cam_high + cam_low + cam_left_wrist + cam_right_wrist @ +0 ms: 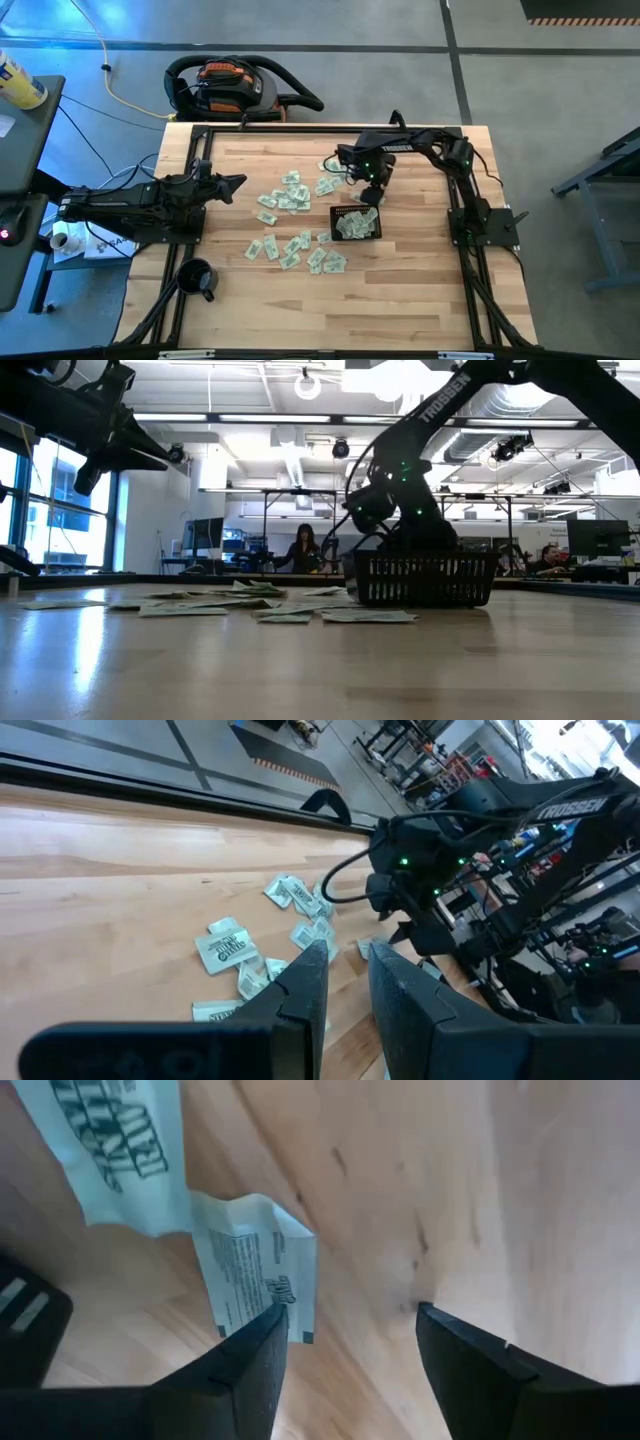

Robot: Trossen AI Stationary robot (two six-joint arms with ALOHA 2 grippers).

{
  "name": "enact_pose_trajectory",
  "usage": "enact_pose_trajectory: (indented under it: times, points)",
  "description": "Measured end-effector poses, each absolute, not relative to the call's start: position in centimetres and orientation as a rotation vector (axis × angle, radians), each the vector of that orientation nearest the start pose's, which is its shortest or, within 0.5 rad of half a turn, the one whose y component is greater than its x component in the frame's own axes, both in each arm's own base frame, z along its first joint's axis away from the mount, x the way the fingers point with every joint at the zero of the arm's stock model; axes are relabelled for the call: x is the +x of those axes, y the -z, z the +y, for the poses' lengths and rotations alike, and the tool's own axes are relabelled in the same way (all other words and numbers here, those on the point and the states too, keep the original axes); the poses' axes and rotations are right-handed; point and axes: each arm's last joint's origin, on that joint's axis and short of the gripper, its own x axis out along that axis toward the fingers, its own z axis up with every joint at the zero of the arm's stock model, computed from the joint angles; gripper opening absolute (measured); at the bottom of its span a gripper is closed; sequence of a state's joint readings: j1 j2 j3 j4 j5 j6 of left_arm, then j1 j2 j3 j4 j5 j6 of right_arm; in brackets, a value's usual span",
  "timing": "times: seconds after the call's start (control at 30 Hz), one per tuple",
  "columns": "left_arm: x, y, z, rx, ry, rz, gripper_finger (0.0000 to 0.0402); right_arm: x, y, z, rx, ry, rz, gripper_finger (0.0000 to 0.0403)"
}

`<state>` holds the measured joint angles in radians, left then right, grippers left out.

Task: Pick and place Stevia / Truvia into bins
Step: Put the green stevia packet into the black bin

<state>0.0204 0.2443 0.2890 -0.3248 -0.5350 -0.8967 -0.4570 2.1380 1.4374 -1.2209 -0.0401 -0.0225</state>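
Right hand (372,194) pointing down beside basket (356,222), fingers wide, sachet (256,1270) touching one finger; left hand (236,183) raised over desk (420,290), fingers narrow, empty.

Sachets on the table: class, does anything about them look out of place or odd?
Yes. Most sachets lie scattered loose across the table, outside the black basket, which holds a pile of them. One sachet by the open right gripper is creased.

Place: robotics lab or workshop.
Evidence: exposed ceiling ducts (520,405) above the wooden counter (400,300); shop vacuum (228,85) on concrete floor behind it; monitors beyond.
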Motion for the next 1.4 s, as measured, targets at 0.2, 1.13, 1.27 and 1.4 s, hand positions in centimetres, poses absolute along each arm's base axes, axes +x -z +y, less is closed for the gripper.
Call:
enact_pose_trajectory:
  times: [0.2, 1.13, 1.27, 1.4]
  points:
    - [9.4, -21.3, 1.7, -0.795, -0.643, 0.003, 0.0111, 32.3, -12.2, -15.7, 0.379, 0.434, 1.848, 0.0195]
    - [9.5, -21.4, 1.7, -0.819, -0.652, -0.029, 0.0111, 34.2, -17.4, -21.5, 0.656, 0.639, 1.451, 0.0172]
    - [9.5, -21.4, 1.7, -0.818, -0.654, -0.030, 0.0111, 34.3, -16.8, -21.8, 0.677, 0.678, 1.439, 0.0172]
    - [9.5, -21.5, 1.7, -0.820, -0.652, -0.036, 0.0111, 34.0, -15.4, -22.4, 0.716, 0.691, 1.480, 0.0172]
